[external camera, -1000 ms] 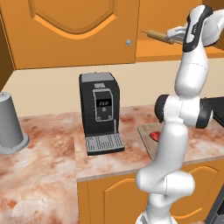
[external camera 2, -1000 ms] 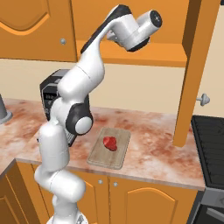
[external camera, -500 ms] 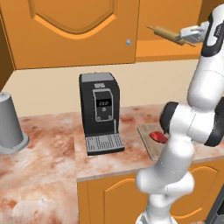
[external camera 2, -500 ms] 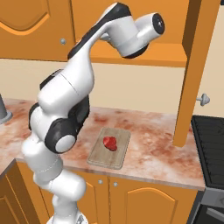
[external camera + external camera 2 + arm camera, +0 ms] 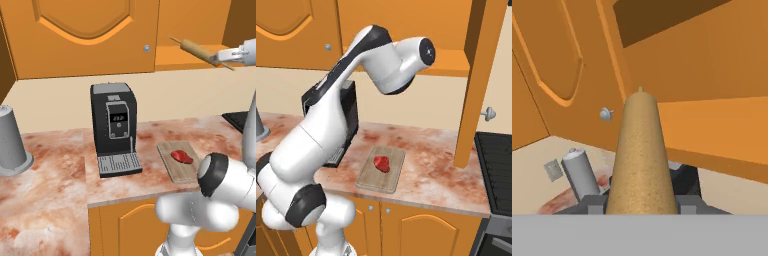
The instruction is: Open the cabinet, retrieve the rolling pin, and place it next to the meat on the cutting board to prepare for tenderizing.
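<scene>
1. The rolling pin [image 5: 197, 49] is up in the air, level with the bottom of the wall cupboards and high above the right part of the counter [image 5: 60, 170], tilted so its far peg points up and to the left.
2. The claw [image 5: 223, 58] is clamped on the pin's near end; seen from the left base camera, almost the whole tan cylinder sticks out beyond the fingers toward the twin door [image 5: 85, 35].
3. In the hand view the rolling pin [image 5: 641, 155] runs straight away from the claw [image 5: 641, 204], squeezed between the two dark fingertips [image 5: 593, 204], with its thin peg at the far tip.
4. The cabinet [image 5: 481, 75] stands open: its door swings out edge-on over the right end of the counter, with the round grey knob [image 5: 488, 114] facing right.
5. The cutting board [image 5: 179, 162] lies on the counter near its front edge, just right of the black coffee machine [image 5: 114, 127].
6. The meat [image 5: 182, 157] sits about mid-board, a little toward the back.
7. The pin hangs well above the board and meat, touching neither.
8. A grey canister [image 5: 11, 142] stands near the counter's left end, well apart from everything else.
</scene>
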